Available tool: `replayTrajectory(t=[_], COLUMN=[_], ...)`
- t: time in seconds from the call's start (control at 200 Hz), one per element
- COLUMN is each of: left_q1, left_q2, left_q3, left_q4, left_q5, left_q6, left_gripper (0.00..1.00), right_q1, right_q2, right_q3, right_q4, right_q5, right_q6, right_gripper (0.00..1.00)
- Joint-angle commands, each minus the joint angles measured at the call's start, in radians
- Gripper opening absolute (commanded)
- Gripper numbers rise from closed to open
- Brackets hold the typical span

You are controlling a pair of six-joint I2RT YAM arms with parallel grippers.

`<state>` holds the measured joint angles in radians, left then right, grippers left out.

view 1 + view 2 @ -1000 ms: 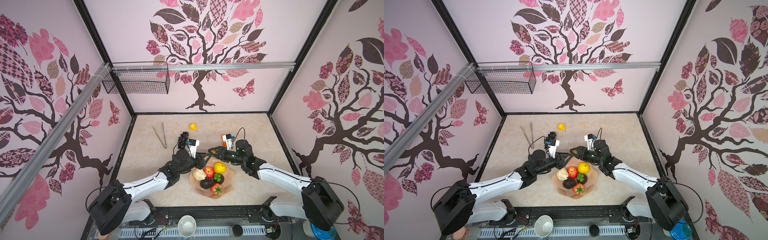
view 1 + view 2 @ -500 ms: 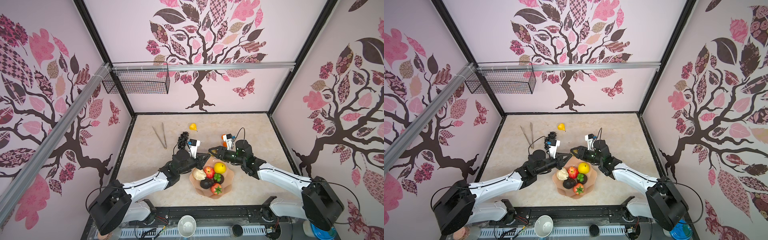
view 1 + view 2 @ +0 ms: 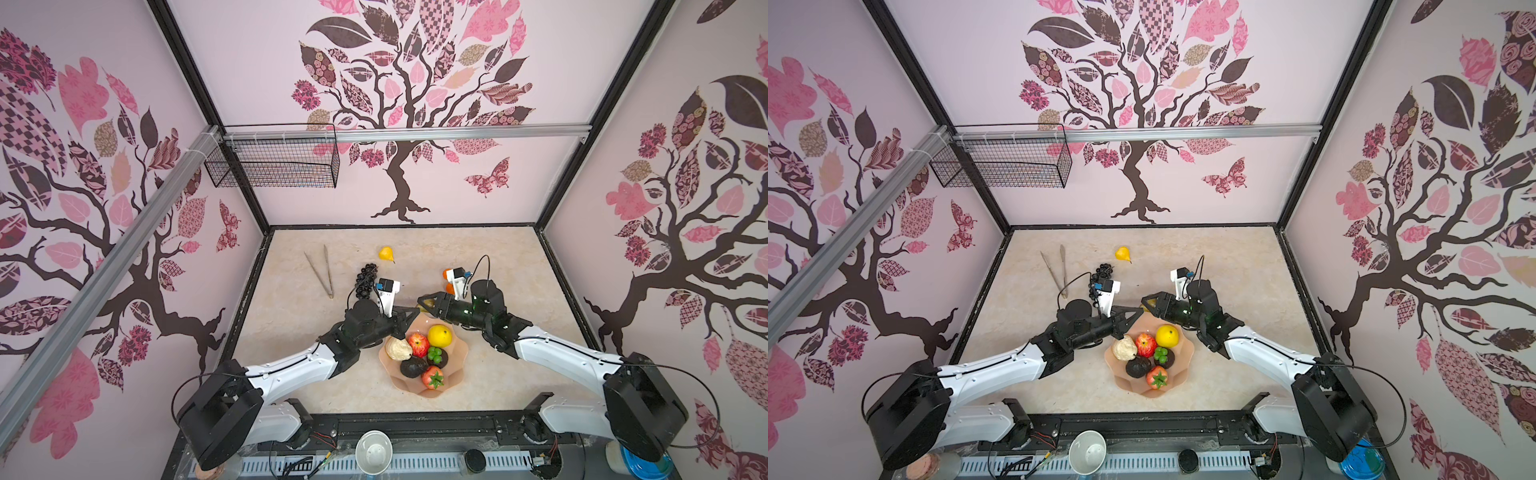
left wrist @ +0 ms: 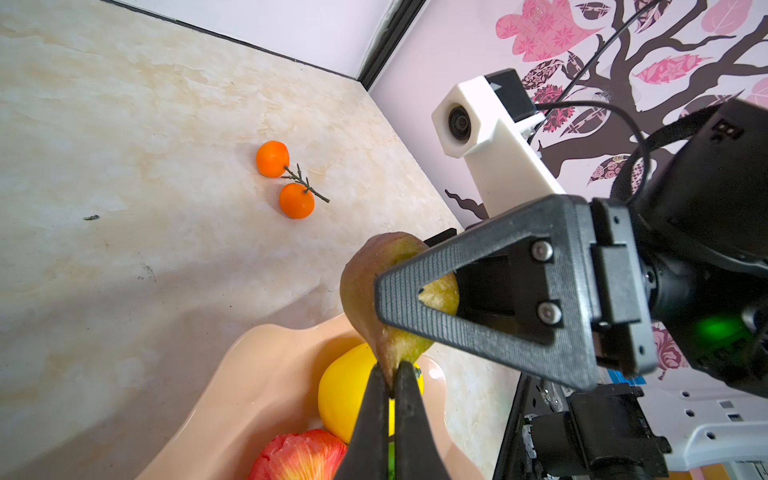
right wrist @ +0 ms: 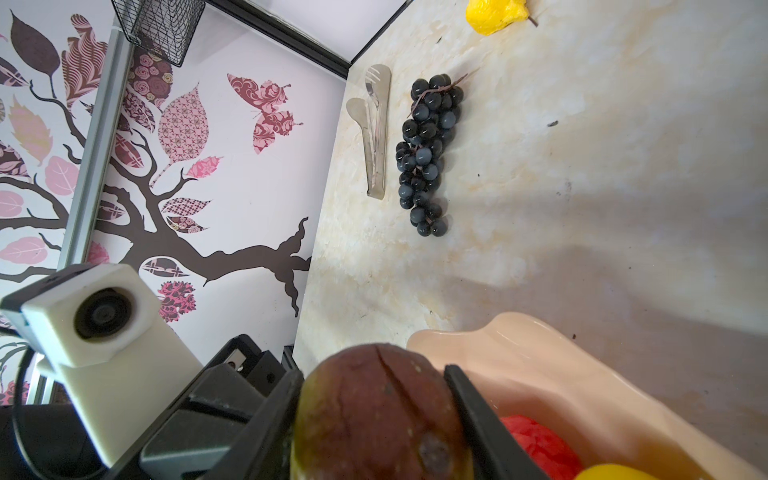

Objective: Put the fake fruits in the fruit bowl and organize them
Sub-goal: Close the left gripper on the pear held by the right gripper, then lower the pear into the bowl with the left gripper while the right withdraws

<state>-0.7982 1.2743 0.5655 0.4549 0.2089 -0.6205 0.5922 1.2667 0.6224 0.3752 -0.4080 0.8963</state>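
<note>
Right end effector grips the pear by the belly, left end effector pinches its tip — I read handover at the fruit bowl rim (to reorient it).

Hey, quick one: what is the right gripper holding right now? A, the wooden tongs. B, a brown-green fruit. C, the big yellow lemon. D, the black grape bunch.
B: in the right wrist view the right gripper clamps a brown-green fruit, while the grape bunch and tongs lie on the table and the lemon sits in the fruit bowl.
</note>
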Motion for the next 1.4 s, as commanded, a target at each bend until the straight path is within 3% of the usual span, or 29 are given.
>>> replayTrajectory(t=[0.0,0.115,0.315,0.525,0.775,1.005,1.396], left_q1=[-0.001,-0.002,-0.002,-0.003,-0.002,-0.003,-0.003], left_q2=[0.014,0.014,-0.002,-0.053,-0.025,0.070,0.274], left_q3=[0.054,0.057,0.075,0.146,0.321,0.436,0.607], left_q4=[0.014,0.000,-0.084,-0.380,-0.777,-0.932,-1.034], left_q5=[0.007,0.003,-0.018,-0.086,-0.174,-0.121,-0.043], left_q6=[0.018,0.022,0.058,0.174,0.246,0.251,0.251], left_gripper=[0.00,0.00,0.00,0.00,0.00,0.00,0.00], right_q1=[0.015,0.014,0.011,-0.016,-0.034,-0.033,-0.034], right_q2=[-0.009,-0.013,-0.050,-0.153,-0.289,-0.345,-0.375], right_q3=[0.010,0.012,0.026,0.039,0.026,-0.029,-0.082], right_q4=[-0.005,-0.016,-0.090,-0.225,-0.373,-0.397,-0.390], right_q5=[-0.037,-0.029,0.035,0.177,0.350,0.371,0.354], right_q6=[-0.016,-0.025,-0.079,-0.191,-0.332,-0.342,-0.321], right_gripper=[0.56,0.60,0.79,0.91,0.93,0.93,0.93])
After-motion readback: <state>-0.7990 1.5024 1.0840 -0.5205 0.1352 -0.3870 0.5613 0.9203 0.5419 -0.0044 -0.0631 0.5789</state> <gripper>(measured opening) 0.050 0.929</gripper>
